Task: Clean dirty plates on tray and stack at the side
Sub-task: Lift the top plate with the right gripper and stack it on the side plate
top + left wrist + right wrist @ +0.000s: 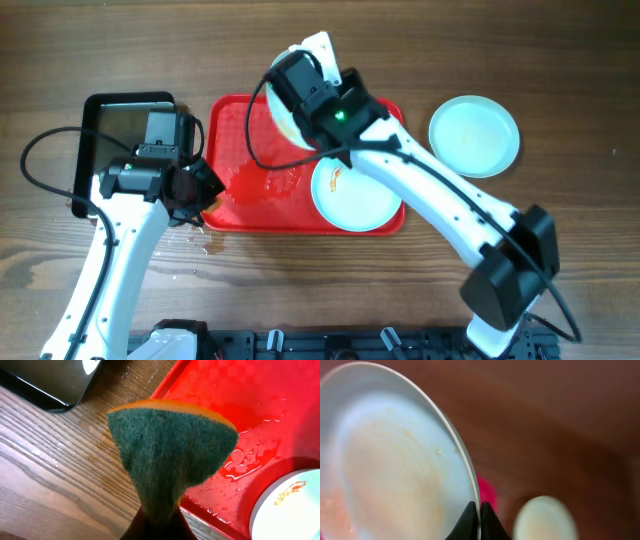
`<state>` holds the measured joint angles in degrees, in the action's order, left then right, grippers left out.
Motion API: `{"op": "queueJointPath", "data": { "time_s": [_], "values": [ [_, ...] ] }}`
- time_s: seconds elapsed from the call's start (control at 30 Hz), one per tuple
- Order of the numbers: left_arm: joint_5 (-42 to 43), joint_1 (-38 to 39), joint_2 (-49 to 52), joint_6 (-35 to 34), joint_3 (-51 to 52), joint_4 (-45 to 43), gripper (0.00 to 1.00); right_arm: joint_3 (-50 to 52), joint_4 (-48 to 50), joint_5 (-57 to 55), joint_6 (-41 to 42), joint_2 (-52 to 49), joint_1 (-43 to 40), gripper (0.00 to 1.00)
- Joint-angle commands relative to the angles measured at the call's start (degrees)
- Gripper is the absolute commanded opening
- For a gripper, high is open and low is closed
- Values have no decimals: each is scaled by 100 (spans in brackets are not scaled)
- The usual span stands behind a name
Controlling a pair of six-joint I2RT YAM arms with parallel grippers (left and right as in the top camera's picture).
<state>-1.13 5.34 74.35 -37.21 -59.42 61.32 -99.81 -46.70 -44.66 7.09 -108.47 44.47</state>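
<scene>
The red tray (250,215) lies at the table's middle and is wet. One plate (355,195) with an orange smear lies flat at the tray's right end, and it also shows in the left wrist view (290,505). A second plate (474,135) lies on the wood to the right of the tray. My right gripper (290,100) is shut on the rim of a third plate (285,125), held on edge above the tray's far side; in the right wrist view the fingers (479,515) pinch its rim (395,460). My left gripper (157,520) is shut on a green and orange sponge (170,455) over the tray's front left corner.
A glossy black tray (110,130) stands left of the red tray, partly under my left arm. Water drops (195,235) lie on the wood by the red tray's front left corner. The right arm spans the table from the front right.
</scene>
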Motion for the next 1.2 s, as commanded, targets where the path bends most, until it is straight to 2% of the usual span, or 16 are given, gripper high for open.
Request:
{"op": "queueJointPath", "data": {
  "time_s": [0.0,0.1,0.3,0.37,0.6,0.63,0.7,0.73,0.77,0.83,0.87,1.03,1.1,1.17],
  "values": [
    [92,15,7,-74,33,-20,4,-52,44,-1596,-949,4,393,4],
    [122,15,7,-74,33,2,4,-46,343,-2041,-1263,4,704,4],
    [326,15,7,-74,33,0,4,-46,1248,-3128,-2879,4,1032,4],
    [326,15,7,-74,33,2,4,-46,1316,-3189,-3091,4,1034,4],
    [323,15,7,-72,33,-39,4,-22,1274,-3209,-3073,4,994,4],
    [323,15,7,-72,33,-39,4,-20,1244,-3209,-2894,4,962,4],
    [321,15,7,-70,33,-33,4,-22,837,-3204,-1871,11,748,4],
    [323,15,7,-70,33,-33,4,-22,417,-3086,-1272,33,551,4],
    [323,15,7,-70,33,-33,4,-22,-396,-2393,-494,118,232,4],
    [321,15,7,-72,33,-46,4,-22,-1449,-573,505,356,-636,4],
    [321,15,7,-72,33,-63,4,-22,-1738,603,813,468,-1416,4],
    [321,15,7,-70,33,-42,4,129,-1805,3928,787,492,-4553,4],
    [321,15,7,-72,33,-63,4,389,-1687,4201,793,487,-5475,4],
    [321,15,9,-72,33,-136,4,767,-1510,4194,789,485,-5963,4]
  ]
}}
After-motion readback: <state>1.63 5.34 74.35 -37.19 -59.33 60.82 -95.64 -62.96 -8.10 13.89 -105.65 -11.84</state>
